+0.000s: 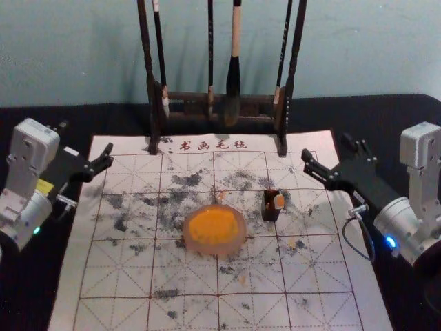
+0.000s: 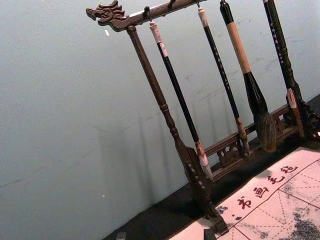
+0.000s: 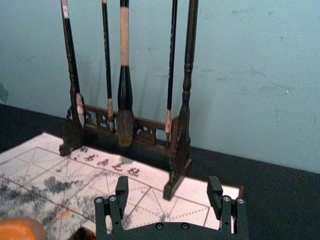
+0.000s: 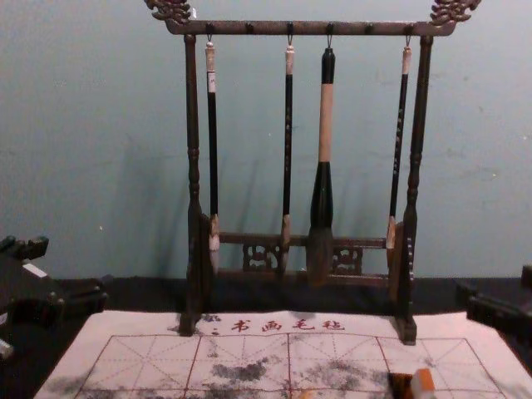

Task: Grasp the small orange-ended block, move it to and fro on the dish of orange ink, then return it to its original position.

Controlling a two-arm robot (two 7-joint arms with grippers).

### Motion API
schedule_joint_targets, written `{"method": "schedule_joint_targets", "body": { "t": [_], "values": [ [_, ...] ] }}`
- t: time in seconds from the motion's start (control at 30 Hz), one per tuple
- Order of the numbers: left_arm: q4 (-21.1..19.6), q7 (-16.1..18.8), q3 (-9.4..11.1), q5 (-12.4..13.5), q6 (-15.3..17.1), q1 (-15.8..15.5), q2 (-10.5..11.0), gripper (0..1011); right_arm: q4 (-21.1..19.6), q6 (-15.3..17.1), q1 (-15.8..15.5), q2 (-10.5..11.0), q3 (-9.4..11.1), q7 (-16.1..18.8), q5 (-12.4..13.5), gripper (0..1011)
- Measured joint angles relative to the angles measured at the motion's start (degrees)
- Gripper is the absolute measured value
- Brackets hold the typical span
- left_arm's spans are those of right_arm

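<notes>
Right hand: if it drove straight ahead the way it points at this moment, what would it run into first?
Probably the right upright of the wooden brush rack, ahead of the right hand, though depth and height are hard to judge.

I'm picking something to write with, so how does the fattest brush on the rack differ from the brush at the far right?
The fattest brush is far thicker than the far-right brush. The fattest brush has a pale wooden stretch between black parts, while the far-right brush has a slim dark shaft with a pale top end. Both hang tip down from the rack's top bar.
</notes>
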Motion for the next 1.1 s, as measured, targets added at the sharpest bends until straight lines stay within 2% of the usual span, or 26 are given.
{"method": "schedule_joint_targets", "body": {
  "t": [0.1,1.1],
  "values": [
    [0.00,0.00,0.00,0.00,0.00,0.00,0.00,1001,0.88,-0.72,-0.18,-0.25,0.03,0.26,-0.80,1003],
    [0.00,0.00,0.00,0.00,0.00,0.00,0.00,1001,0.34,-0.11,0.00,-0.05,-0.13,0.32,-0.41,1003]
  ]
}}
